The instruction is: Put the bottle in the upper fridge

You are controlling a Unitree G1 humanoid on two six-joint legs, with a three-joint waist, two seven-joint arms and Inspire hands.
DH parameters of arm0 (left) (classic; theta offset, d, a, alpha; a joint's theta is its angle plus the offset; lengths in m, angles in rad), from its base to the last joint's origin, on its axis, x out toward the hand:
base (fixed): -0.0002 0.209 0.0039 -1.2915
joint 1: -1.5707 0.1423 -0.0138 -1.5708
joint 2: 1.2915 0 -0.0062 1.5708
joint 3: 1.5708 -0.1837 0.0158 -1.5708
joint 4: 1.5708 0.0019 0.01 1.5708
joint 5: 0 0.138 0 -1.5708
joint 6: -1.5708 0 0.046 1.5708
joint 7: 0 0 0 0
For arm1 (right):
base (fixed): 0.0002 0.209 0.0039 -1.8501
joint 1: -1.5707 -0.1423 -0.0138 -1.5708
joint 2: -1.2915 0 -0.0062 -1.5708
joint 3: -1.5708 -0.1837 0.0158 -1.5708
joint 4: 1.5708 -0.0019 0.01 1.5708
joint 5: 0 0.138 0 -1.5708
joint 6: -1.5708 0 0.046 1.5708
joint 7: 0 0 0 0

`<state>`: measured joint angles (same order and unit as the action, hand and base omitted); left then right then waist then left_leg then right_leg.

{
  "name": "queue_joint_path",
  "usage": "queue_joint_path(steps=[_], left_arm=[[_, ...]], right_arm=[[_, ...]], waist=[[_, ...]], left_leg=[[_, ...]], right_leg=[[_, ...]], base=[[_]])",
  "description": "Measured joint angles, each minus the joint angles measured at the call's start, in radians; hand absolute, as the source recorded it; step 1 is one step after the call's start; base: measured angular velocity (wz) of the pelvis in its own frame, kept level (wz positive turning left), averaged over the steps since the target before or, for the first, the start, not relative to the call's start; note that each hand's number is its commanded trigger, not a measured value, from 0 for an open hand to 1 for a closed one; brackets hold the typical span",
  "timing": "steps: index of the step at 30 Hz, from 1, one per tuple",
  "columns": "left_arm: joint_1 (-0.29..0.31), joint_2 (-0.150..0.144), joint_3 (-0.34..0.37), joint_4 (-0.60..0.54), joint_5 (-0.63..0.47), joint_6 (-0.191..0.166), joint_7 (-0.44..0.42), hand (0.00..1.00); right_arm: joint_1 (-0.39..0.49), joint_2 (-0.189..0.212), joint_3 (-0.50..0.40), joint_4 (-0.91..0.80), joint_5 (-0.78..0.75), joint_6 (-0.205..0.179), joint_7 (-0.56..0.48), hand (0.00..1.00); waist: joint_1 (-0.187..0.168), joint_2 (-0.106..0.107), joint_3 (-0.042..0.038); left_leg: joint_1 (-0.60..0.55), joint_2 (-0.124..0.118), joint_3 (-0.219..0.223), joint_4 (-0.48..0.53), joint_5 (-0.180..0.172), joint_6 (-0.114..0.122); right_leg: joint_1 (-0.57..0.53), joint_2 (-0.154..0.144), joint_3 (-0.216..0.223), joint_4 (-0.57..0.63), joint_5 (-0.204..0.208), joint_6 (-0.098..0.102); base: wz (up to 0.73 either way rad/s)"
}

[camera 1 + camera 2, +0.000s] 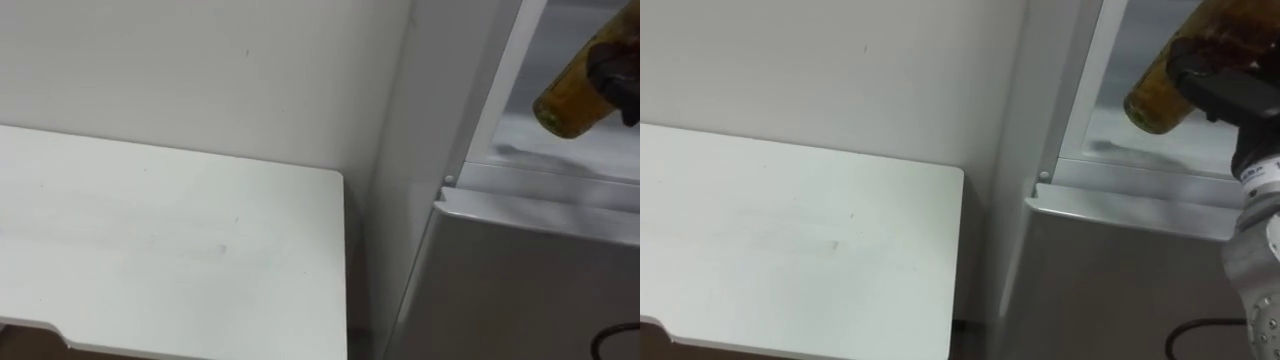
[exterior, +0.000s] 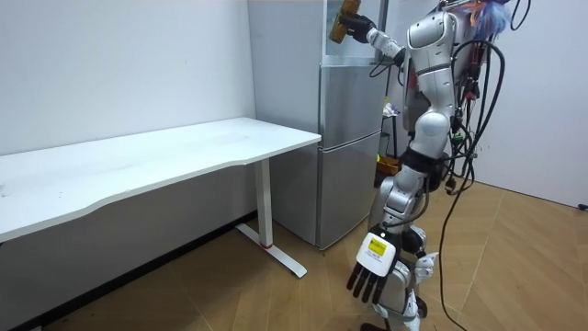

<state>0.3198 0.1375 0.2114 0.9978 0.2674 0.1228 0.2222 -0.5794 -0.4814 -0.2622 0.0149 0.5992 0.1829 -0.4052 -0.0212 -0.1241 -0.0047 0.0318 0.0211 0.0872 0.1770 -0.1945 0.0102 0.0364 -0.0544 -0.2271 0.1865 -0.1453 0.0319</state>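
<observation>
Room view: one bottle (image 2: pixel 342 28), right hand (image 2: pixel 359 20) fingers curled round it, in one fridge's (image 2: pixel 349 147) open upper compartment; left hand (image 2: pixel 372 268) hangs, fingers straight.

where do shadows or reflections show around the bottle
Left eye view: a faint dark shadow lies on the fridge shelf under the bottle held by the right hand; right eye view: the same; room view: the table shades the wall beneath it.

The bottle (image 1: pixel 1155 95) runs past the top edge, its upper part covered by the right hand (image 1: pixel 1222 85). The fridge (image 1: pixel 1120 280) is cut off top and right.
</observation>
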Motion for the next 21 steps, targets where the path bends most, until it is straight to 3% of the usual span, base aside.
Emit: queue_joint_path(steps=[6,15,21], left_arm=[[0.0,0.0,0.0,-0.009,0.007,0.0,-0.011,0.0],[0.003,-0.002,0.001,-0.058,0.007,0.001,-0.012,0.0],[0.005,0.009,0.001,-0.077,0.008,0.006,-0.013,0.0]], right_arm=[[-0.011,-0.069,0.008,0.056,0.016,0.0,0.001,1.0],[-0.013,-0.085,0.054,0.184,0.004,0.001,0.0,1.0],[-0.032,-0.156,0.122,0.24,-0.039,0.002,0.007,1.0]], waist=[[0.005,0.002,0.0002],[0.032,0.0,0.0007],[0.048,-0.024,0.0009]], left_leg=[[-0.004,-0.001,-0.009,0.006,0.0,0.0],[-0.004,0.0,-0.011,0.004,0.0,-0.001],[-0.003,0.0,-0.012,0.003,0.001,-0.001]], right_leg=[[0.0,-0.002,-0.019,0.0,0.0,0.0],[-0.002,-0.001,-0.014,0.0,0.0,0.0],[0.001,0.0,-0.02,-0.001,0.0,0.0]], base=[[0.06],[-0.01],[0.01]])
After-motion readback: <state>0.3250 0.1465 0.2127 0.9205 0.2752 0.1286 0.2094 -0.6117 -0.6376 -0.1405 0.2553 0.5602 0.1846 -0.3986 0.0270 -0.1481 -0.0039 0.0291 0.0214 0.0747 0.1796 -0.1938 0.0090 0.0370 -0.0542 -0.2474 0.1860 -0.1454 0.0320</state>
